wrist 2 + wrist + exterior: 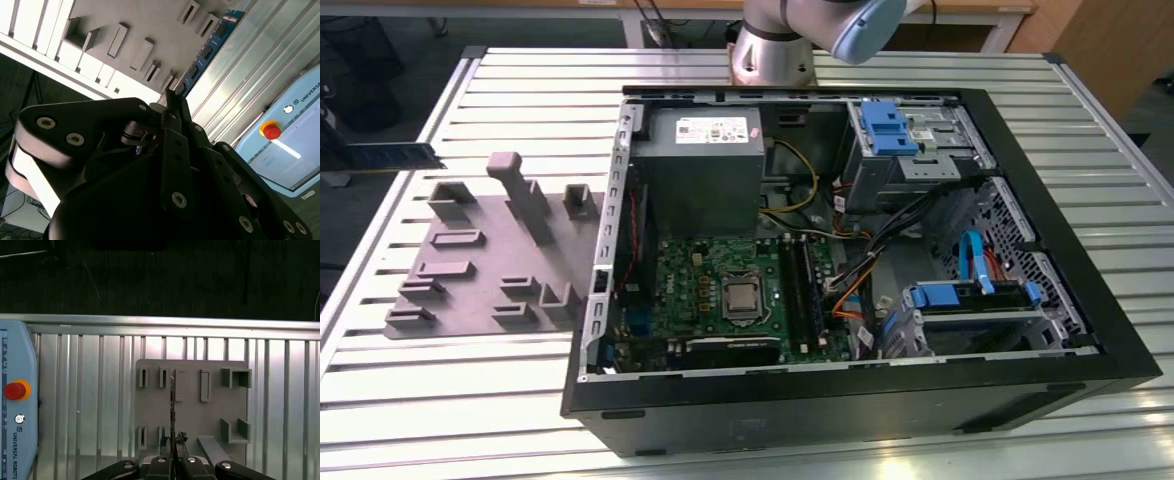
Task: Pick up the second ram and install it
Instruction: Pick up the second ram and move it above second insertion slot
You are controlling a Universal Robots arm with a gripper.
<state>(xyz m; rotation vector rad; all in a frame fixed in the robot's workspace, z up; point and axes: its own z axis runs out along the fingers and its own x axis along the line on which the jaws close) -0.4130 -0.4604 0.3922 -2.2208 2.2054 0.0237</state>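
gripper (173, 441) clenched on second ram (207, 50) | edge-on | near grey holder plate (192, 420)

second ram (212, 42) blue-green, black chips | hand (170, 100) black | desk (454, 400) silver, ribbed | holder plate (480, 250) grey | case (854, 405) black | motherboard (707, 290) green | drive latches (887, 125) blue | stop button (271, 131) red on yellow

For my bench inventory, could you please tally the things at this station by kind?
Memory sticks: 2, the second ram, held in the gripper, and one seated in the motherboard
Computer cases: 1, the open computer case
Holder plates: 1, the grey holder plate
Teach pendants: 1, the teach pendant
Total: 5
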